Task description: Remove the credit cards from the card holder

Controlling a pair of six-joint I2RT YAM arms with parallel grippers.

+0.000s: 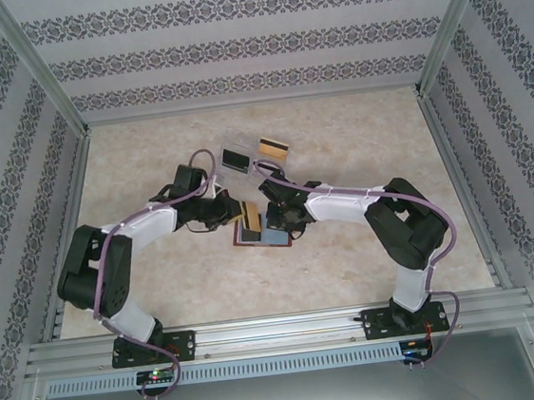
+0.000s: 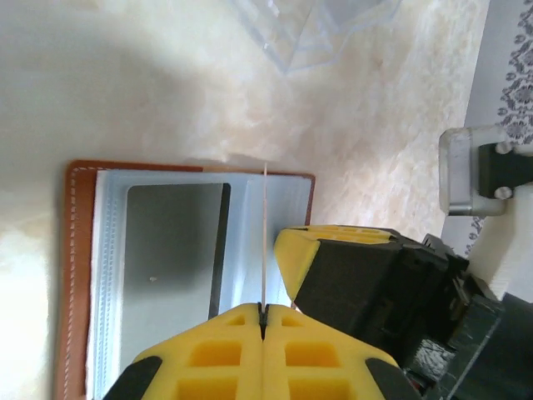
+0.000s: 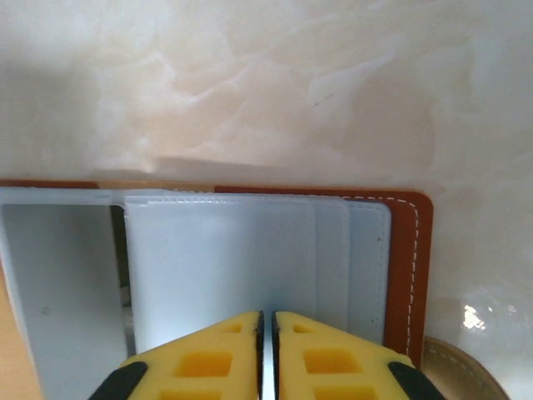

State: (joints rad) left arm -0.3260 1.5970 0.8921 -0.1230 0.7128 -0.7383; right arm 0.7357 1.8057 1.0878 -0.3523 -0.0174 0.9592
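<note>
Above the open card holder, the left gripper pinched a credit card edge-on; the right gripper stood nearly closed over it, its fingers empty.

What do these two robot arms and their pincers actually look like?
The left arm and right arm each have white tube-like links between chunky black joints, with a lilac cable looped alongside. The left gripper and right gripper end in bright yellow fingers with square recesses, on black bodies.
</note>
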